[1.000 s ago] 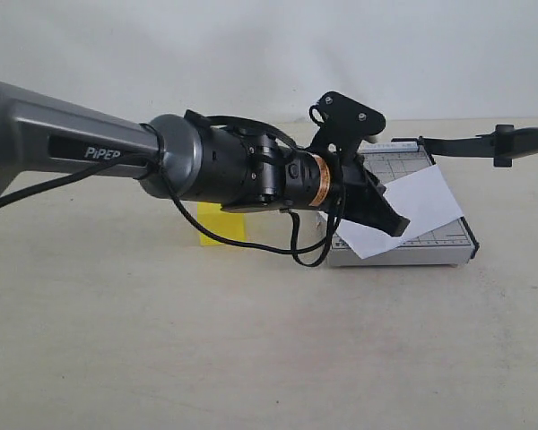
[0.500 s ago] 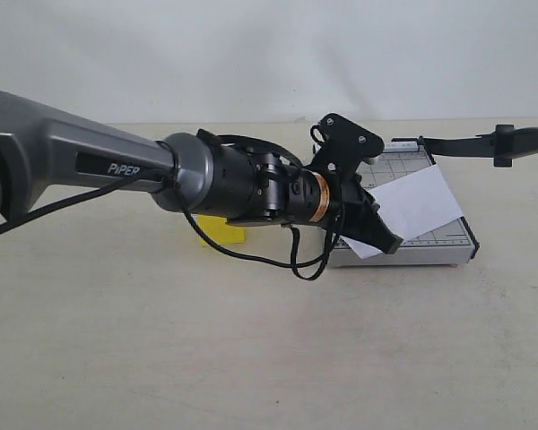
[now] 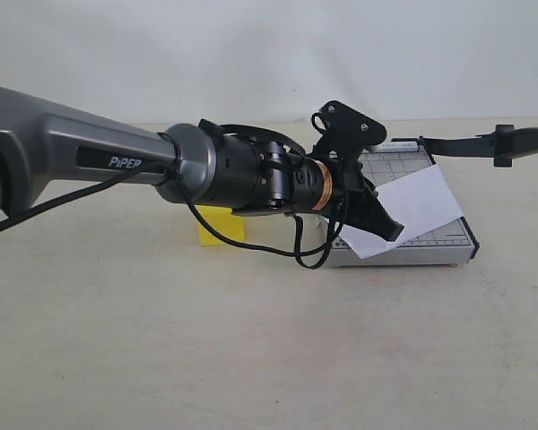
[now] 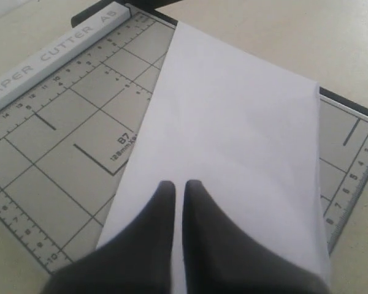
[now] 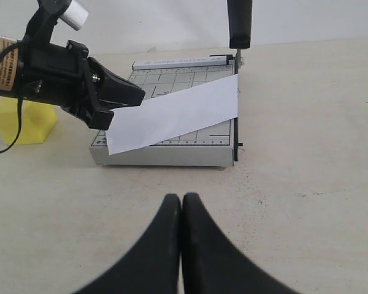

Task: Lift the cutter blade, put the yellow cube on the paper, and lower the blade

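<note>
The left arm [image 3: 72,143] reaches in from the left across the table [image 3: 161,358]. Its left gripper [image 4: 175,187] is pinched shut on nothing, tips over the near left part of the paper [image 3: 417,206]; whether they touch the sheet cannot be told. The grey gridded cutter base [image 3: 412,255] lies right of centre, and the paper lies askew on it, one corner past its near left edge. The cutter blade [image 5: 240,21] stands raised at the base's far right corner, and pushing the paper further onto the base with the shut fingers looks like the step in hand. The yellow cube [image 3: 229,222] sits unheld on the table left of the base, partly behind the arm.

To fetch the cube well afterwards, draw back left, spread the jaws wider than the cube and grip two flat faces. Then lift it above the base's edge and set it mid-sheet, clear of the right cutting edge. The right gripper [image 5: 181,199] hangs closed and empty over the near table. No container shows; the base bears only the paper.
</note>
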Controlling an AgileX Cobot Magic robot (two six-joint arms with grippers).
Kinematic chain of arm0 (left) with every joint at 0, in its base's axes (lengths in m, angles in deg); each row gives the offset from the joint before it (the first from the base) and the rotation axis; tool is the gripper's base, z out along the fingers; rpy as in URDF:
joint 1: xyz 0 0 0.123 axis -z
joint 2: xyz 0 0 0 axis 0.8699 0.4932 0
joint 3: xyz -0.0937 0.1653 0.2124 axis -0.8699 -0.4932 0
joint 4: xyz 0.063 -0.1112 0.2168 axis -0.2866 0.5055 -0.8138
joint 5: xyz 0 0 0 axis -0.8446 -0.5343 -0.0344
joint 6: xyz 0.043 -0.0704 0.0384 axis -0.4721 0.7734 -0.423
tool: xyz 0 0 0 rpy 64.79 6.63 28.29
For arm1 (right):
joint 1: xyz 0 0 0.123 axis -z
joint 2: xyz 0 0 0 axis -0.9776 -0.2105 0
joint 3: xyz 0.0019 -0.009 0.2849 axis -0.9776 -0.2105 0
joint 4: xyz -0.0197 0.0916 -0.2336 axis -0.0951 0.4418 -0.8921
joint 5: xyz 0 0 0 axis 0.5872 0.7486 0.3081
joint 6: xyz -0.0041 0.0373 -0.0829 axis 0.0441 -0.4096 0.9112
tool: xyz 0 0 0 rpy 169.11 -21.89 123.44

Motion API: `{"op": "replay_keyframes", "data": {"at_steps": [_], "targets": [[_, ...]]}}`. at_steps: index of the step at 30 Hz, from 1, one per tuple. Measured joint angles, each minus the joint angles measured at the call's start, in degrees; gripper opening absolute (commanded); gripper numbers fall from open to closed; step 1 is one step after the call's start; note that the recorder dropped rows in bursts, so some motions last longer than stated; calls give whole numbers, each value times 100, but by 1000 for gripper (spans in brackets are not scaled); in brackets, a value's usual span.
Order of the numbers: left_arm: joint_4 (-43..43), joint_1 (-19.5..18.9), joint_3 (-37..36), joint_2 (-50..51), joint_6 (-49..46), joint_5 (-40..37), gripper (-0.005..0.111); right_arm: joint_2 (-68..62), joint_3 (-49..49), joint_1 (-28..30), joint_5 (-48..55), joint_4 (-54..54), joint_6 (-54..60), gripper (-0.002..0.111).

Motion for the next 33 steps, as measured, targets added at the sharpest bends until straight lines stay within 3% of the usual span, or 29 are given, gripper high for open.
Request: {"op": "replay_keyframes", "data": {"at_steps": [26,33], "targets": [[0,0,36,273,-3,296,5,0,0,0,0,0,0,0],[0,0,360,517,-3,459,5,0,0,0,0,0,0,0]]}}
